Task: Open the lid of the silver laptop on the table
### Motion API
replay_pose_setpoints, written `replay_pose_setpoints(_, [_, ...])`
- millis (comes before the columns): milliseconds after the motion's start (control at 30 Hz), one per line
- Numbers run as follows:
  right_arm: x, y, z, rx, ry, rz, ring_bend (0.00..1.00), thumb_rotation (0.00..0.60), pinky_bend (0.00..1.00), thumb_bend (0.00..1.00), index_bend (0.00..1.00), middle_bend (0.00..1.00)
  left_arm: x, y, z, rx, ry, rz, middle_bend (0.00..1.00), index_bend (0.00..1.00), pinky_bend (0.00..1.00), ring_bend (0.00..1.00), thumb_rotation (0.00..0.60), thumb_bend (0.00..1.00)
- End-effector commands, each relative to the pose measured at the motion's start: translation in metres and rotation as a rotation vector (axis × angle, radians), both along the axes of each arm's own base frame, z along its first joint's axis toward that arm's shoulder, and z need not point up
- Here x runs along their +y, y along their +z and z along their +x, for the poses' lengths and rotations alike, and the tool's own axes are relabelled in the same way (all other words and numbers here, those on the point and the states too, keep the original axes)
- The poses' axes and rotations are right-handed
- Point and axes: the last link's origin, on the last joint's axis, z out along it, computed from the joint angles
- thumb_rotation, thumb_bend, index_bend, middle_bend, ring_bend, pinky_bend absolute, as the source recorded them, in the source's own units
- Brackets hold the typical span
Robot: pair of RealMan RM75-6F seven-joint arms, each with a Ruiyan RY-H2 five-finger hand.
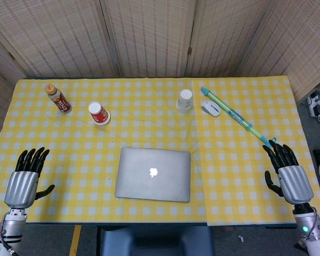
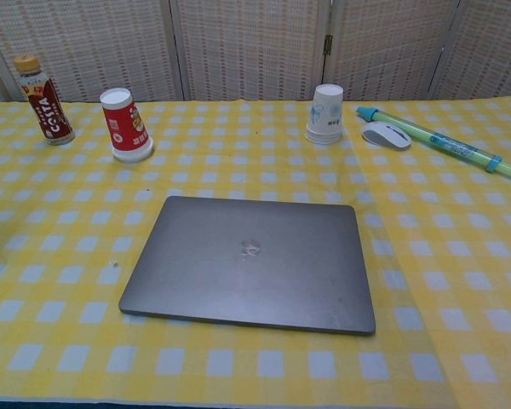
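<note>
The silver laptop [image 1: 153,174] lies shut and flat near the table's front edge, logo up; the chest view shows the laptop [image 2: 251,260] in the middle, lid down. My left hand [image 1: 26,178] hovers at the front left of the table, fingers spread, holding nothing, well apart from the laptop. At the front right my right hand [image 1: 288,173] is likewise spread and empty, about as far from the laptop. Neither hand appears in the chest view.
On the yellow checked tablecloth [image 1: 96,138] behind the laptop stand a brown bottle [image 1: 58,98], a red paper cup [image 1: 98,113] upside down, a white cup [image 1: 185,100] upside down, a white mouse [image 1: 210,108] and a long green-blue tube [image 1: 237,116] running toward the right hand.
</note>
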Motion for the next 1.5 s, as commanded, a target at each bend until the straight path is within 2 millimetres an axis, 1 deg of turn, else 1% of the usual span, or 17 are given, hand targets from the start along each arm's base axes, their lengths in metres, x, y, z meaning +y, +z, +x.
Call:
replay_pose_setpoints(33, [-0.003, -0.003, 0.004, 0.003, 0.012, 0.012, 0.04, 0.6, 0.0, 0.61, 0.0, 0.01, 0.0, -0.002, -0.002, 0.002, 0.003, -0.007, 0.11, 0.03, 0.0, 0.07, 0.6, 0.17])
replay_pose_setpoints(200, [-0.007, -0.007, 0.007, 0.004, 0.016, 0.029, 0.04, 0.6, 0.0, 0.61, 0.0, 0.01, 0.002, -0.003, -0.002, 0.006, -0.005, -0.019, 0.11, 0.03, 0.0, 0.07, 0.6, 0.17])
replay_pose_setpoints(400, [-0.013, -0.013, 0.015, -0.003, 0.054, 0.066, 0.04, 0.6, 0.0, 0.61, 0.0, 0.01, 0.0, -0.002, -0.003, 0.0, -0.007, -0.014, 0.11, 0.03, 0.0, 0.07, 0.6, 0.17])
replay_pose_setpoints(500, [-0.019, -0.019, 0.023, -0.001, 0.09, 0.108, 0.05, 0.6, 0.0, 0.61, 0.0, 0.01, -0.001, -0.001, -0.003, -0.003, -0.009, -0.013, 0.11, 0.03, 0.0, 0.07, 0.6, 0.17])
replay_pose_setpoints(633, [-0.026, -0.031, 0.038, 0.017, 0.158, 0.185, 0.05, 0.6, 0.0, 0.61, 0.0, 0.01, -0.001, 0.0, -0.001, -0.004, -0.016, -0.015, 0.11, 0.03, 0.0, 0.07, 0.6, 0.17])
replay_pose_setpoints(800, [-0.036, -0.056, 0.062, 0.037, 0.245, 0.307, 0.05, 0.6, 0.0, 0.61, 0.0, 0.01, -0.003, 0.002, 0.001, -0.008, -0.027, -0.014, 0.11, 0.03, 0.0, 0.07, 0.6, 0.17])
replay_pose_setpoints(900, [-0.041, -0.078, 0.077, 0.035, 0.285, 0.381, 0.05, 0.6, 0.0, 0.61, 0.0, 0.01, -0.006, 0.002, 0.003, -0.017, -0.037, -0.014, 0.11, 0.03, 0.0, 0.07, 0.6, 0.17])
replay_pose_setpoints(933, [-0.042, -0.084, 0.081, 0.03, 0.29, 0.399, 0.06, 0.6, 0.0, 0.59, 0.0, 0.01, -0.007, 0.002, 0.004, -0.017, -0.04, -0.015, 0.11, 0.03, 0.0, 0.07, 0.6, 0.17])
replay_pose_setpoints(1033, [-0.045, -0.104, 0.097, -0.011, 0.303, 0.456, 0.08, 0.6, 0.0, 0.5, 0.0, 0.01, -0.01, 0.001, 0.005, -0.019, -0.048, -0.015, 0.11, 0.03, 0.0, 0.07, 0.6, 0.17])
replay_pose_setpoints(1133, [-0.049, -0.127, 0.115, -0.042, 0.324, 0.518, 0.07, 0.6, 0.0, 0.43, 0.0, 0.01, -0.013, 0.002, 0.007, -0.018, -0.055, -0.015, 0.11, 0.03, 0.0, 0.07, 0.6, 0.17])
replay_pose_setpoints(1200, [-0.049, -0.139, 0.123, -0.039, 0.336, 0.549, 0.05, 0.6, 0.0, 0.39, 0.0, 0.01, -0.014, 0.003, 0.007, -0.018, -0.057, -0.014, 0.11, 0.03, 0.0, 0.07, 0.6, 0.17])
replay_pose_setpoints(1333, [-0.049, -0.165, 0.142, -0.033, 0.349, 0.622, 0.0, 0.6, 0.0, 0.37, 0.0, 0.0, -0.016, 0.003, 0.007, -0.018, -0.054, -0.015, 0.11, 0.03, 0.0, 0.07, 0.6, 0.17])
replay_pose_setpoints(1500, [-0.049, -0.191, 0.163, -0.029, 0.378, 0.666, 0.0, 0.6, 0.0, 0.36, 0.0, 0.0, -0.017, 0.003, 0.007, -0.018, -0.053, -0.022, 0.11, 0.03, 0.0, 0.07, 0.6, 0.17])
